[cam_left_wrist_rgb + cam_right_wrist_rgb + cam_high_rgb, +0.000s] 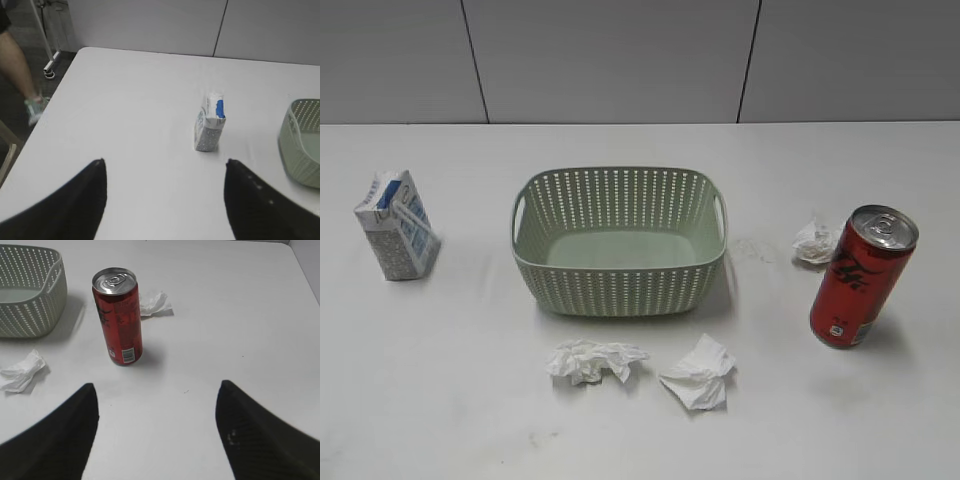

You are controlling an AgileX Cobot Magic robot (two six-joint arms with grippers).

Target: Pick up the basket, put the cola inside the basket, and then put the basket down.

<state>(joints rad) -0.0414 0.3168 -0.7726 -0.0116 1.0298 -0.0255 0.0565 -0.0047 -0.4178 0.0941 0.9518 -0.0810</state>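
Note:
The pale sage-green basket [620, 243] stands empty in the middle of the white table; it also shows in the left wrist view [301, 141] and the right wrist view [30, 292]. The red cola can [861, 277] stands upright to its right, also in the right wrist view [117, 315]. My left gripper [165, 165] is open and empty above bare table, the basket off to its right. My right gripper [157, 387] is open and empty, a little short of the cola. Neither gripper shows in the exterior view.
A white-and-blue carton [397, 225] stands left of the basket, also in the left wrist view [210, 121]. Crumpled tissues [814, 241] lie in front of the basket [595, 360] [700, 373] and behind the cola. The table's left edge [47, 105] borders a floor with a person's leg.

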